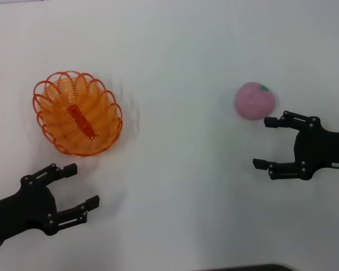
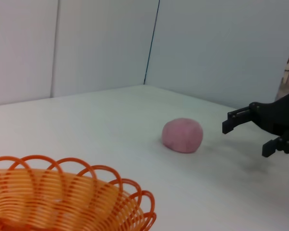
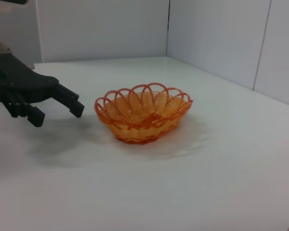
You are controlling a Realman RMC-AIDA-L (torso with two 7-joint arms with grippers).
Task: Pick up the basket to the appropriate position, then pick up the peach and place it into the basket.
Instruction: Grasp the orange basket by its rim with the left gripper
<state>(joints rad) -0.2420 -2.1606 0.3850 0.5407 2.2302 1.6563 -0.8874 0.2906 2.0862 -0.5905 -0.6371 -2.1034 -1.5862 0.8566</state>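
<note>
The orange basket [image 1: 78, 113] stands empty on the white table at the far left; it also shows in the left wrist view [image 2: 62, 202] and the right wrist view [image 3: 143, 112]. The pink peach [image 1: 254, 100] lies at the far right, also in the left wrist view [image 2: 182, 135]. My left gripper [image 1: 83, 185] is open and empty, nearer than the basket and apart from it; it shows in the right wrist view [image 3: 55, 107]. My right gripper [image 1: 265, 142] is open and empty, its upper finger close beside the peach; it shows in the left wrist view [image 2: 245, 137].
The white table [image 1: 175, 169] stretches between basket and peach. Pale wall panels [image 3: 216, 33] enclose the table's far sides. A dark edge [image 1: 254, 267] shows at the near side of the table.
</note>
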